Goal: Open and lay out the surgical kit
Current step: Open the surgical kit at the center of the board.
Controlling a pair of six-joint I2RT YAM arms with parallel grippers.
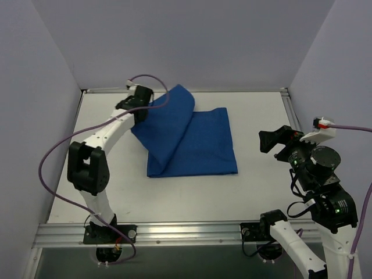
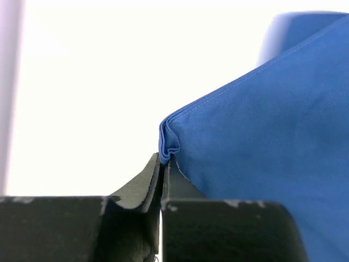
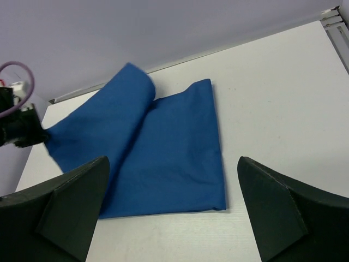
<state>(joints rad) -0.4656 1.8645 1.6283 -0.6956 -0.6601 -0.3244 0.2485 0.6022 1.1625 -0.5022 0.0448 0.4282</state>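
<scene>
While the blue cloth wrap (image 1: pixel 197 142) (image 2: pixel 262 142) (image 3: pixel 163 158) lies near the middle of the white surface (image 1: pixel 261 116) (image 3: pixel 272 98), its left side is raised up in a soft roll toward the far left corner. The left hand (image 1: pixel 148 106) (image 2: pixel 162 164) (image 3: pixel 42 135) is shut tight on the folded edge of that raised side. In the left wrist view its two dark fingers (image 2: pixel 142 185) press together, with a few layers of blue cloth pinched between their tips. From there the cloth spreads away to the right and upward. The rest of the wrap lies flat on the surface, to the right of the left hand and nearer the arms.

The right hand (image 1: pixel 268 145) (image 3: pixel 172 218) is wide open and holds nothing. It hangs over the right side of the surface, well apart from the wrap, with bare white surface between them. In the right wrist view its two fingers (image 3: pixel 71 207) stand far apart at the bottom, and the wrap shows between them, farther off. What is inside the wrap cannot be seen.
</scene>
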